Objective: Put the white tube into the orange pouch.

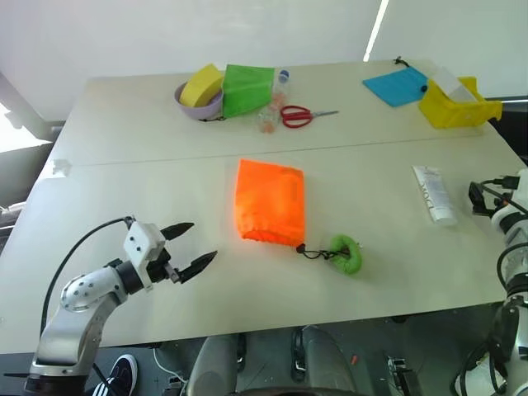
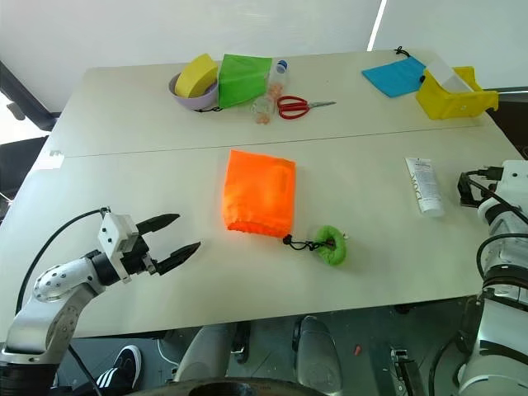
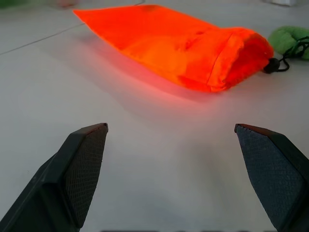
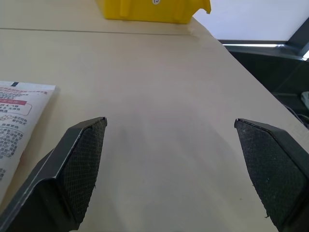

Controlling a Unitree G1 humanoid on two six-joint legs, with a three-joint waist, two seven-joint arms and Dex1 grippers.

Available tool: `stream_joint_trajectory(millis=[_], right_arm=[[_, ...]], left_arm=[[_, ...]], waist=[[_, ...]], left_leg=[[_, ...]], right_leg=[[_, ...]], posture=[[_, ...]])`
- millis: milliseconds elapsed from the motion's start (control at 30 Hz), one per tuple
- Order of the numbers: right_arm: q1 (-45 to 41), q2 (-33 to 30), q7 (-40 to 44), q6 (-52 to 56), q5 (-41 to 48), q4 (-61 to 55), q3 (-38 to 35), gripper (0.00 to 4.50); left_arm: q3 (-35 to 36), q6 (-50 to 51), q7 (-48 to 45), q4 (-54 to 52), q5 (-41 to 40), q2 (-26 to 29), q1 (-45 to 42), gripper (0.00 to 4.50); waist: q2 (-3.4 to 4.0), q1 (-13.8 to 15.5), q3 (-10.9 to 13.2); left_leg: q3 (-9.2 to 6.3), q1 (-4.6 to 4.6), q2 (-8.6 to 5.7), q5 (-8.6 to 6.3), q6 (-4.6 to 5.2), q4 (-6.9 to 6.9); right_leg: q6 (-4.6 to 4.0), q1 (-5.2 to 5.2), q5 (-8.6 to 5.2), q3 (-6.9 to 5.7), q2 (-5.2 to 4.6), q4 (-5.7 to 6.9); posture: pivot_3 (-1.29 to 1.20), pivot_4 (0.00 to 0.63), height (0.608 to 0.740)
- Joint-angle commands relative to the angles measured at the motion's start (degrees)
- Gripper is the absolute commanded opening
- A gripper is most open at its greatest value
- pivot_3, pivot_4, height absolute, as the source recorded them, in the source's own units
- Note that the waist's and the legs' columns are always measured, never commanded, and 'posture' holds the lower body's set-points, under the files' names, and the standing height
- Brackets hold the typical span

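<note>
A: Where's the tube (image 1: 434, 195)?
B: Flat on the table (image 1: 148, 132), right side, cap toward the near edge. Nothing touching it.

A: And the pouch (image 1: 270, 202)?
B: Middle of the table, lying flat, mouth toward the near edge. Black cord (image 1: 313, 252) runs from the mouth to a green pompom (image 1: 346, 253) just right of it, nearer the edge.

A: Left gripper (image 1: 196, 245)?
B: Near-left, low over the table, fingers spread wide, empty. It points toward the pouch, well apart from it.

A: Right gripper (image 4: 170, 169)?
B: Near the right edge, just right of the tube. Fingers wide apart, holding nothing; the tube lies beside one finger, not between them.

A: Far side?
B: Purple bowl (image 1: 200, 106) with a yellow sponge (image 1: 200, 85), green pouch (image 1: 247, 89) against it, red scissors (image 1: 302, 115), blue pouch (image 1: 397, 86), yellow bin (image 1: 455, 106) at the far right.
</note>
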Motion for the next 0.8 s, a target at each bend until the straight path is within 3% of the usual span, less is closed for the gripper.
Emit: stream_joint_trajectory(millis=[33, 300, 467, 533, 800], right_arm=[[0.7, 0.1, 0.7, -2.0, 1.6, -3.8, -1.4, 4.43], [4.4, 4.1, 8.3, -2.1, 7.1, -15.0, -2.2, 4.43], [16.8, 5.6, 24.9, -0.3, 8.9, -42.2, 8.2, 4.43], [18.1, 4.5, 28.7, 6.2, 12.8, -51.3, 10.1, 4.43], [22.0, 0.3, 36.8, 16.2, 15.6, -68.4, 14.2, 4.43]], left_arm=[[1.0, -1.0, -0.2, -0.9, -1.5, -0.5, -0.2, 4.5], [0.6, -1.2, 0.7, -0.3, -0.6, -0.8, -2.2, 4.5], [-2.7, -1.9, 0.7, 0.0, 2.4, 0.1, -9.3, 4.5], [-4.9, -2.2, -0.2, 0.9, 3.6, 0.2, -13.6, 4.5], [-14.3, -7.7, -4.8, 6.4, 10.9, 0.6, -22.6, 4.5]], waist=[[0.0, 0.0, 0.0], [0.0, 0.0, 0.0], [0.01, 0.4, 0.0], [0.01, 0.2, 0.0], [-0.02, 0.3, 0.0]], left_leg=[[0.0, 0.0, 0.0, 0.0, 0.0, 0.0], [0.01, 0.04, 0.05, 0.0, 0.0, 0.03], [0.01, 0.04, 0.19, 0.0, 0.0, 0.04], [0.01, 0.03, 0.23, 0.0, 0.0, 0.05], [0.09, 0.02, 0.3, -0.02, -0.01, 0.21]], right_leg=[[0.0, 0.0, 0.0, 0.0, 0.0, 0.0], [0.04, 0.02, 0.03, 0.04, 0.08, 0.04], [0.05, 0.05, 0.04, 0.06, 0.2, 0.08], [0.05, 0.04, 0.04, 0.06, 0.24, 0.09], [-0.14, 0.03, 0.1, 0.15, 0.28, -0.02]], posture=[[0.0, 0.15, 0.74], [0.0, 0.15, 0.74], [0.0, 0.15, 0.74], [0.0, 0.15, 0.74], [0.0, 0.15, 0.74]])
